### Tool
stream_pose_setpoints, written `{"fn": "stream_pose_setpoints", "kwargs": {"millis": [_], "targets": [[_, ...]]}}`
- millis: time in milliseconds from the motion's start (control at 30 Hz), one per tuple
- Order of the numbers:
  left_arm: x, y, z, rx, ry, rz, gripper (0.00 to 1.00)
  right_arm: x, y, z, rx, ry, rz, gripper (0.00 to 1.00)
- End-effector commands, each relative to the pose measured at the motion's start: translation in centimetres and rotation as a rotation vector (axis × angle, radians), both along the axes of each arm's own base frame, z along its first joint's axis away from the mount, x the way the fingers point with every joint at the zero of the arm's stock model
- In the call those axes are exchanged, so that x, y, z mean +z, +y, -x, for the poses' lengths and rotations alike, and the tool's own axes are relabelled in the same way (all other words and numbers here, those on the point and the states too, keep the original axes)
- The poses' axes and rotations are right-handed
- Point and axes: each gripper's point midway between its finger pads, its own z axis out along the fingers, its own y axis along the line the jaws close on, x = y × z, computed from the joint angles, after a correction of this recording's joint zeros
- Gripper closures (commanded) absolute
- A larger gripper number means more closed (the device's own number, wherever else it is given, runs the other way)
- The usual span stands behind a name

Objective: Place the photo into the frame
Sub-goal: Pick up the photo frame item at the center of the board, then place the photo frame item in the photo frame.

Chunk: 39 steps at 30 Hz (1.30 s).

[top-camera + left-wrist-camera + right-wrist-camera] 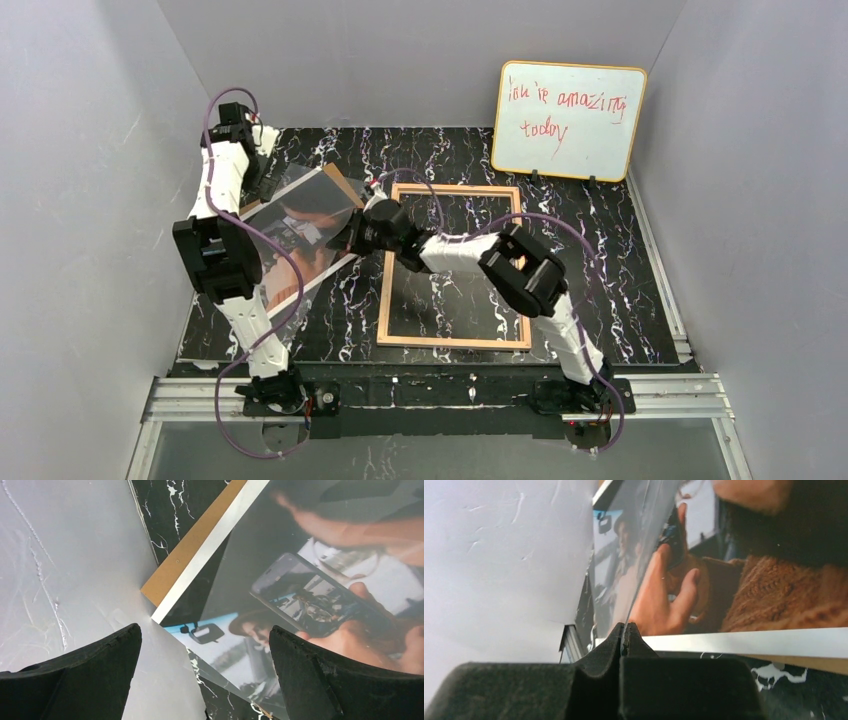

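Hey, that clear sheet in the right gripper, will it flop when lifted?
Probably flexes: the clear sheet looks very thin where the right gripper pinches it. Likely light, and its glossy surface may slip.

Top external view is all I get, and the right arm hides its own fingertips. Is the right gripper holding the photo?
Observer: No. The right wrist view shows the right gripper shut on a thin clear sheet that stands up over the photo, which lies flat beneath it.
Operator: And the left gripper, is it gripping anything?
Observer: No. The left wrist view shows the left gripper open, fingers wide apart, hovering over the photo near its corner with nothing between them.
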Motion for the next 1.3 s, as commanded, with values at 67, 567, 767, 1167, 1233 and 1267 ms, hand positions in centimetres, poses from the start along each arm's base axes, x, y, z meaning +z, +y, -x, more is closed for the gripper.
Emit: {"fn": "stream_pose_setpoints", "kwargs": {"millis": [67, 567, 767, 1167, 1233, 1267], "targets": [[2.4, -1.4, 2.7, 0.008, 0.018, 0.062, 0.02, 11.7, -6.1, -0.1, 0.142, -0.087, 0.000, 0.99], [-0.5, -11.3, 5.6, -0.210, 0.115, 0.073, 0.02, 6.1, -30.6, 1.6, 0.142, 0.181, 0.493, 0.99], [-2.6, -14.8, 6.1, -0.278, 0.153, 0.069, 0.02, 3.6, -34.1, 0.8, 0.120, 0.231, 0.635, 0.99], [-6.2, -18.8, 7.3, -0.390, 0.210, 0.047, 0.02, 1.0, -35.8, -1.0, 0.086, 0.314, 0.686, 0.85], [-6.5, -19.3, 7.7, -0.401, 0.223, 0.053, 0.02, 0.9, -35.5, -1.0, 0.083, 0.323, 0.660, 0.76], [-6.7, -19.5, 7.8, -0.406, 0.227, 0.057, 0.02, 0.9, -35.3, -1.0, 0.086, 0.324, 0.643, 0.72]]}}
